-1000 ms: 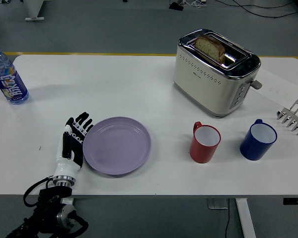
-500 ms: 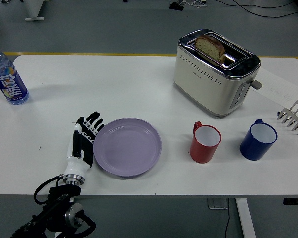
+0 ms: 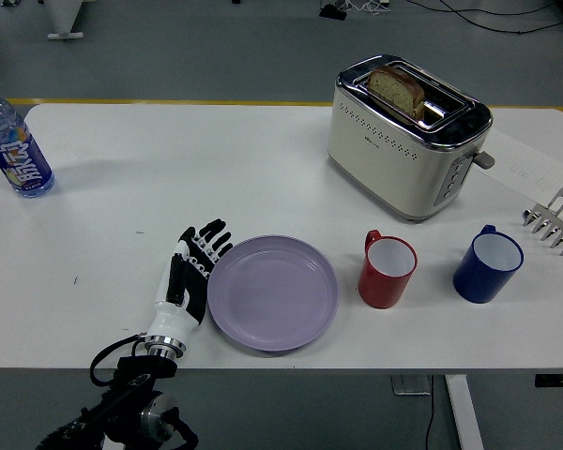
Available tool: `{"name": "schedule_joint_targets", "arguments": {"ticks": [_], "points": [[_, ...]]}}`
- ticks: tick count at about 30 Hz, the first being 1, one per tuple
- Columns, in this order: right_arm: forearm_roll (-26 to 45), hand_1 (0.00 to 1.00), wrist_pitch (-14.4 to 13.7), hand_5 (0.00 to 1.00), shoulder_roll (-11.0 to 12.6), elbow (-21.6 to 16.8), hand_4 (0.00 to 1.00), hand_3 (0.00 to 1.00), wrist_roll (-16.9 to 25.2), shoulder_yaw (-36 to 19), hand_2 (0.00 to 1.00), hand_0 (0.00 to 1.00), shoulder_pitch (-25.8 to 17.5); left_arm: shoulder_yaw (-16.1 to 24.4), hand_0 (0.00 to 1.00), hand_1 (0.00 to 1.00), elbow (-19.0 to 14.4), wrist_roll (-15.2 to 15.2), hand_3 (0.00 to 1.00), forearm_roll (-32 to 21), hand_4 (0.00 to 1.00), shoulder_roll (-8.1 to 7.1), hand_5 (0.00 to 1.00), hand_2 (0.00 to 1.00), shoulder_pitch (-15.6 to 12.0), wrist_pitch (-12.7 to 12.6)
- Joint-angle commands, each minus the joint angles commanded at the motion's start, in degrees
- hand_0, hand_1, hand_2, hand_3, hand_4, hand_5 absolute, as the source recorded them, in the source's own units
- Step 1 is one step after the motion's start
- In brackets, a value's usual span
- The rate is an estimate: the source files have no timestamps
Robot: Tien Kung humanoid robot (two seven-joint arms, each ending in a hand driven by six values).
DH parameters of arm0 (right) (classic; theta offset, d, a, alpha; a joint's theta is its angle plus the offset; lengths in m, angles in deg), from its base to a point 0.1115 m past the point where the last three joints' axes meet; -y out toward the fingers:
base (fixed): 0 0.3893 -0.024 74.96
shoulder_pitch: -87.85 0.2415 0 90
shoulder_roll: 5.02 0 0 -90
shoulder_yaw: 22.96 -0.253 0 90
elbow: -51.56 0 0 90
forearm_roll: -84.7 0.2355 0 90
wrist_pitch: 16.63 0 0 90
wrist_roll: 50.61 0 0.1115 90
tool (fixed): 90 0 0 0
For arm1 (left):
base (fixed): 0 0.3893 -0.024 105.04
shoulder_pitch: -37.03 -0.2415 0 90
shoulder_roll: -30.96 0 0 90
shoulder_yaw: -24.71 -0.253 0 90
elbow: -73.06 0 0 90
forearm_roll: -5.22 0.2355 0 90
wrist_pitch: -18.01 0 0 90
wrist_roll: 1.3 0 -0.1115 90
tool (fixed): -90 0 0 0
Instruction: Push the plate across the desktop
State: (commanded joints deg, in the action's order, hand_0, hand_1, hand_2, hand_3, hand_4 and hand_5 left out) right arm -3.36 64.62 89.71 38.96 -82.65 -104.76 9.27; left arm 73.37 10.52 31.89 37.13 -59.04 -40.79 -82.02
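The lavender plate [image 3: 273, 292] lies flat near the near edge of the white table [image 3: 216, 159], a little left of the middle; the left hand [image 3: 190, 277] stands on edge against the plate's left rim, its fingers [image 3: 210, 238] straight and loosely spread, gripping nothing, the palm side touching the rim; the black forearm runs down off the near edge toward the lower left corner.

Just right of the plate stands 1 red mug [image 3: 387, 270], open and upright, its handle turned to the far left, a narrow strip of bare table between it and the rim; it is the nearest thing on that side; further right a blue mug [image 3: 487, 264] sits near the right edge; a metal rack [image 3: 555, 221] pokes in at the right edge; behind the mugs a cream toaster [image 3: 408, 137] holds 1 slice of bread [image 3: 396, 90]; a water bottle [image 3: 13, 145] stands at the far left corner, well apart from the plate.
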Motion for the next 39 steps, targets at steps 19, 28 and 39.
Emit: {"name": "schedule_joint_targets", "arguments": {"ticks": [19, 28, 39], "points": [[-0.7, 0.546, 0.1, 0.298, -0.1, -0.2, 0.286, 0.593, -0.5, -0.5, 0.675, 0.560, -0.6, 2.6, 0.813, 0.836, -1.0, 0.2, 0.697, 1.9, 0.448, 0.00, 0.998, 0.863, -1.1, -0.8], [-0.7, 0.547, 0.1, 0.299, -0.1, -0.2, 0.286, 0.593, -0.4, -0.5, 0.675, 0.560, -0.7, 14.4, 0.805, 0.828, -1.5, -1.3, 0.690, 8.5, 0.449, 0.00, 0.998, 0.848, -2.0, -2.3], [-0.1, 0.546, -0.2, 0.299, -0.1, -0.1, 0.286, 0.593, -0.2, -0.4, 0.675, 0.560, -0.3, 29.2, 0.761, 0.776, -3.1, -7.9, 0.672, 13.5, 0.452, -5.22, 0.998, 0.800, -2.9, -1.9]]}}
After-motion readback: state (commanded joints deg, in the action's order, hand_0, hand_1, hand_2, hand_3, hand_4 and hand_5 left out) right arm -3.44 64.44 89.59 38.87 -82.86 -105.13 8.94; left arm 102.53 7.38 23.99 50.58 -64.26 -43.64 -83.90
